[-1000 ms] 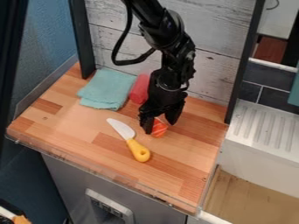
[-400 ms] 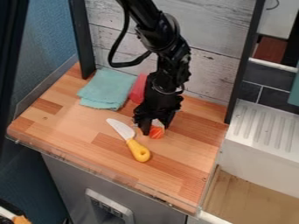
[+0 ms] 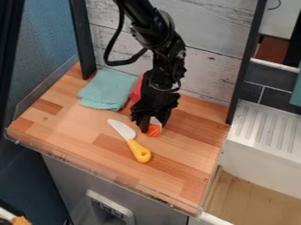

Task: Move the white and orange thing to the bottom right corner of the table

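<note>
Your black two-finger gripper [image 3: 153, 127] hangs down over the middle of the pale and reddish wooden tabletop [image 3: 182, 165], its arm coming in from the far side. You have its fingers drawn in narrow, holding the small white and orange striped block [image 3: 154, 130] between them. The block sits near the middle of the tabletop, low at the fingertips, well apart from the near right corner where you need it. You can't tell whether it touches the wood.

Just to the left and nearer you lies a toy knife [image 3: 139, 151] with a white blade and a yellow handle, its blade pointing far left. At the far left you have a folded teal cloth [image 3: 107, 88] lying flat, with a red object [image 3: 136, 92] just right of it, partly hidden behind the arm. To the right of the tabletop is a white ribbed drainboard [image 3: 264, 127].
</note>
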### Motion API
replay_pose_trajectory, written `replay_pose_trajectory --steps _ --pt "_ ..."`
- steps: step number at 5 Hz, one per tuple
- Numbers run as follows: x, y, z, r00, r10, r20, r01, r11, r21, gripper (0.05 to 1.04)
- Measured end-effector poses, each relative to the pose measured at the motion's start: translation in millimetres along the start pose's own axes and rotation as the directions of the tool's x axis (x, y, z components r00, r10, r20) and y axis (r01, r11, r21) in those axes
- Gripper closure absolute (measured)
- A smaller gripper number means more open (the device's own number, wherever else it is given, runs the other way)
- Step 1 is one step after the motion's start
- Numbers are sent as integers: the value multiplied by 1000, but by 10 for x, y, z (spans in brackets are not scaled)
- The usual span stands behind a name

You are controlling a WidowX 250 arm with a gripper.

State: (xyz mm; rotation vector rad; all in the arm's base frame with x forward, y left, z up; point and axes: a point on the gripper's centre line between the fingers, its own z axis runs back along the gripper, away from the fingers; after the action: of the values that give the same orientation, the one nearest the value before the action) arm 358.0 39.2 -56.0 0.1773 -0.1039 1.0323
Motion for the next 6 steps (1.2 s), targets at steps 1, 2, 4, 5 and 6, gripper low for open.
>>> replay_pose_trajectory --steps 1,2,4,5,6 --pt "9 -8 17 999 -45 -14 45 999 -29 483" --pt "14 8 307 996 -82 27 85 991 -105 483" --pt "-396 51 626 953 -280 117 297 940 -170 483" --pt "-663 122 634 927 -355 120 371 913 -169 483" --pt "-879 223 548 899 -421 121 435 888 -146 483"
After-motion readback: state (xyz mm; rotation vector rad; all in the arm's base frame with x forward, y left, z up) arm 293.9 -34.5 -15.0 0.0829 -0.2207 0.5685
